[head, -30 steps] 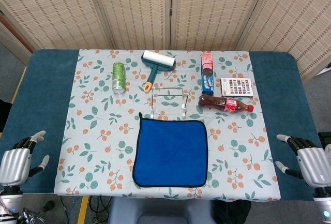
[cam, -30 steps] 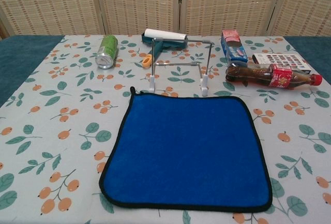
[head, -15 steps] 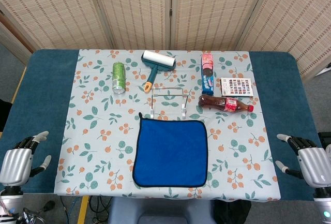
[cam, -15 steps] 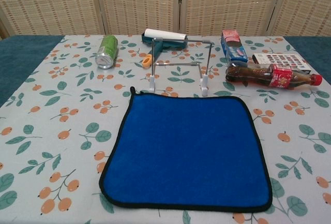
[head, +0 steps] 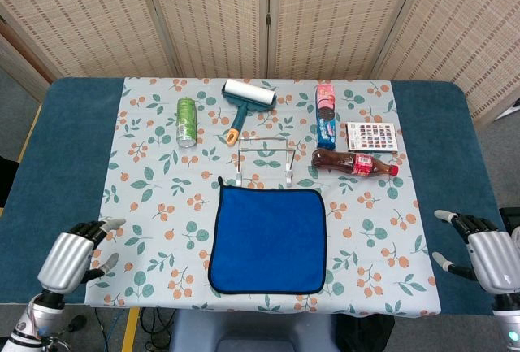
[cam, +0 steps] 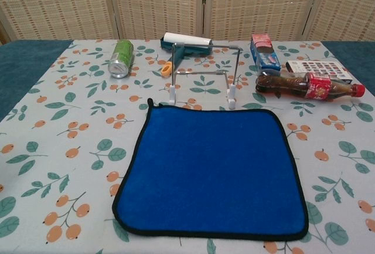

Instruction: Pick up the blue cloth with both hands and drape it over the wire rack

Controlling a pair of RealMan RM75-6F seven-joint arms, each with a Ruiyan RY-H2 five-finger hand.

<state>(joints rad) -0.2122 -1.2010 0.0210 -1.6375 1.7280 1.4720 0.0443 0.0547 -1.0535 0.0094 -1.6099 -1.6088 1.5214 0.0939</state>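
The blue cloth with a black hem lies flat near the table's front edge. Just behind it stands the small wire rack on white feet, with nothing on it. My left hand hovers at the front left, over the edge of the floral tablecloth, fingers apart and holding nothing. My right hand hangs at the front right over the teal table surface, also with fingers spread and nothing in it. Neither hand shows in the chest view.
Behind the rack lie a green can, a lint roller, a blue-and-pink snack box, a cola bottle on its side and a small colour card. A woven folding screen closes the back.
My left hand has moved right and inward, from beyond the tablecloth's left edge to over its front left corner. The right hand and the cloth have not moved.
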